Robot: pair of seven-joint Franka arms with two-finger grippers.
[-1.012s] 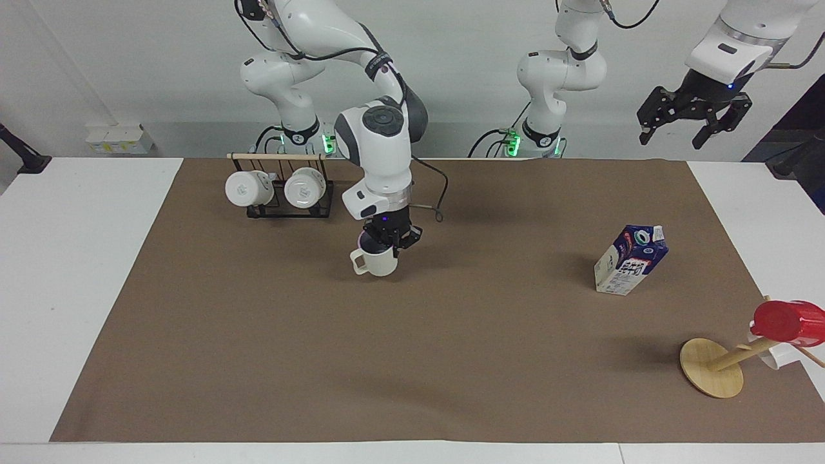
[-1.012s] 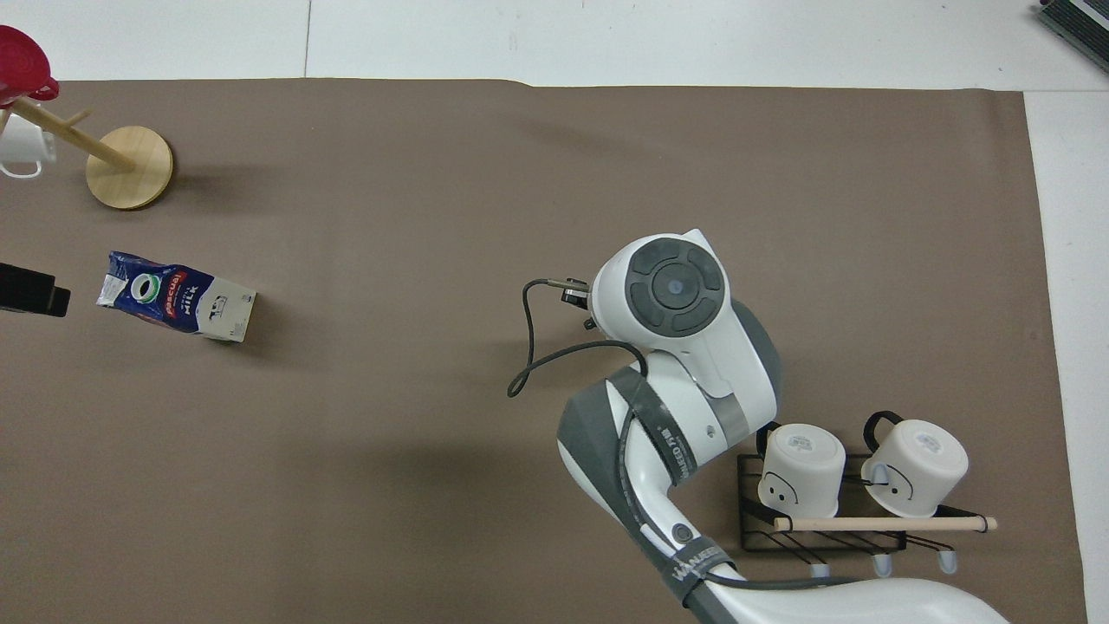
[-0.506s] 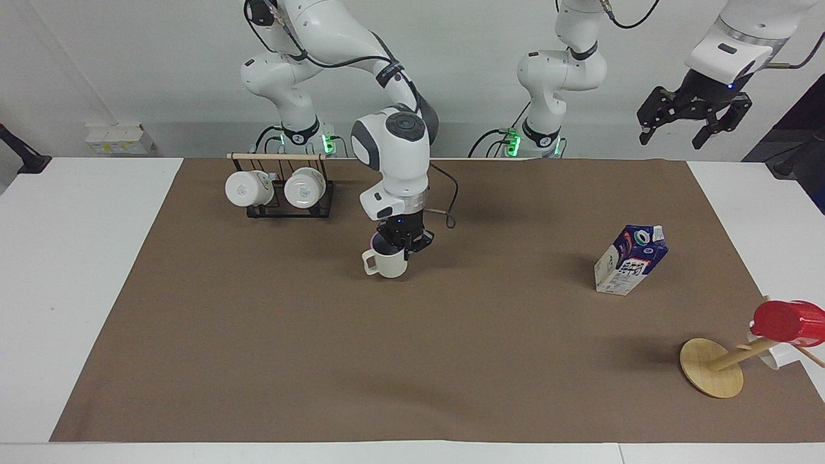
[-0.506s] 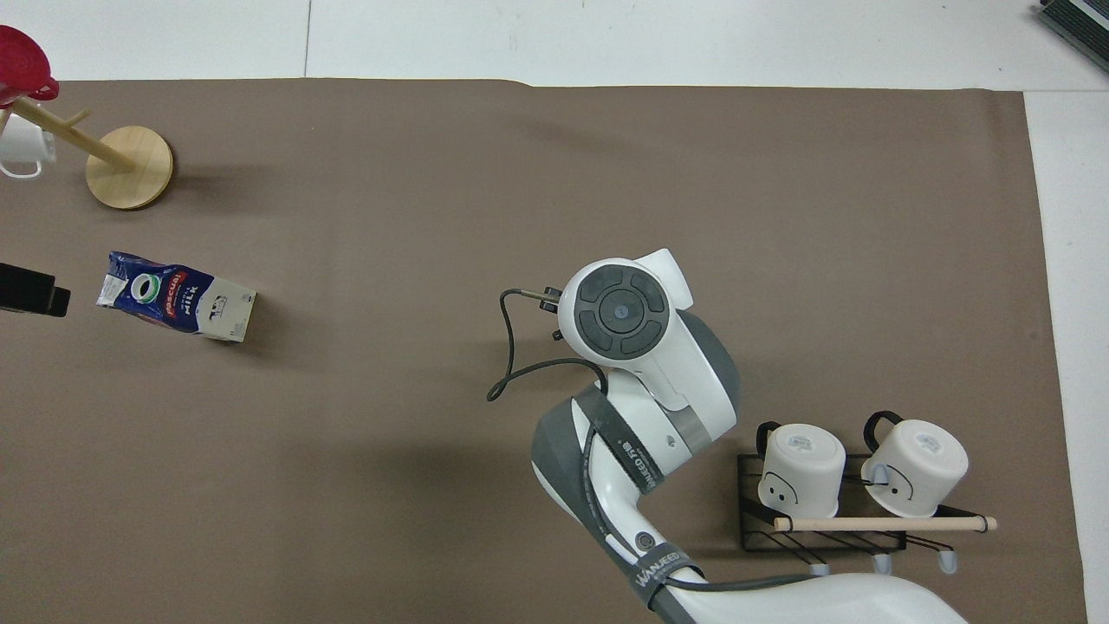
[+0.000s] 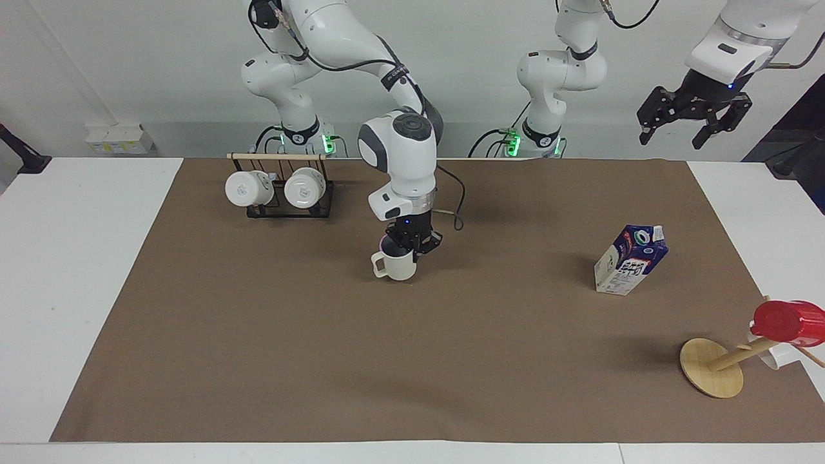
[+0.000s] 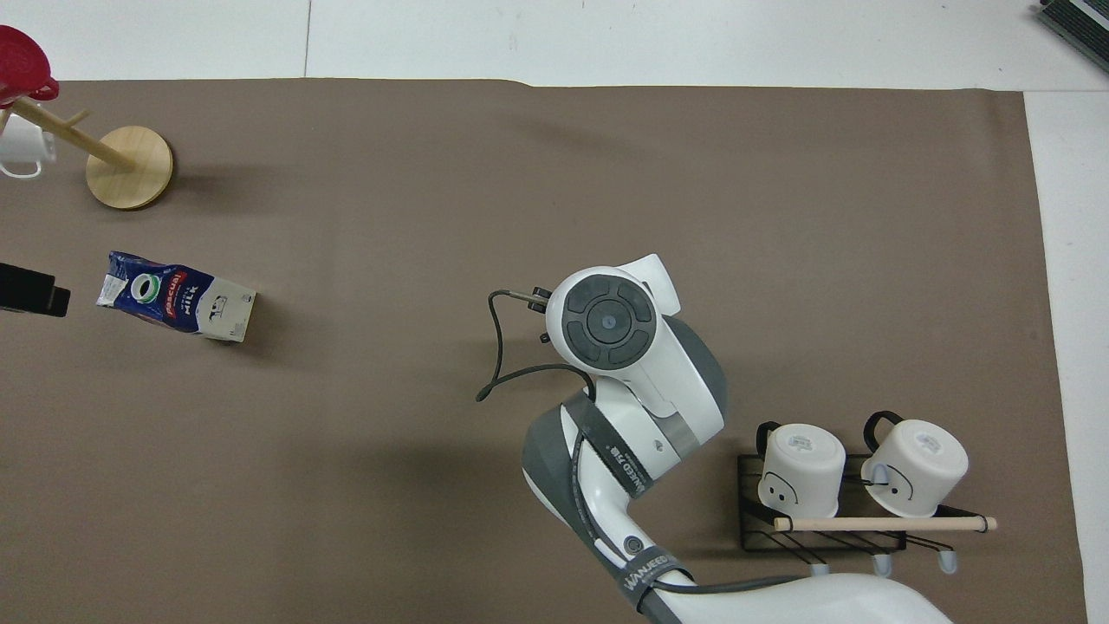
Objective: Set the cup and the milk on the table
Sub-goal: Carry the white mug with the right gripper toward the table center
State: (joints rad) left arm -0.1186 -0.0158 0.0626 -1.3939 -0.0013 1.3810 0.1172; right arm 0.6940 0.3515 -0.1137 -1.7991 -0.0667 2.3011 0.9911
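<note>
The cream mug (image 5: pixel 396 265) is held upright by its rim in the right gripper (image 5: pixel 408 249), low over the brown sheet (image 5: pixel 412 361) near the tabletop's (image 5: pixel 77 258) middle, handle toward the right arm's end. Contact cannot be judged. The milk carton (image 5: pixel 630 260) stands toward the left arm's end, under the raised, open left gripper (image 5: pixel 691 120). From overhead, the mug is hidden by the wrist.
</note>
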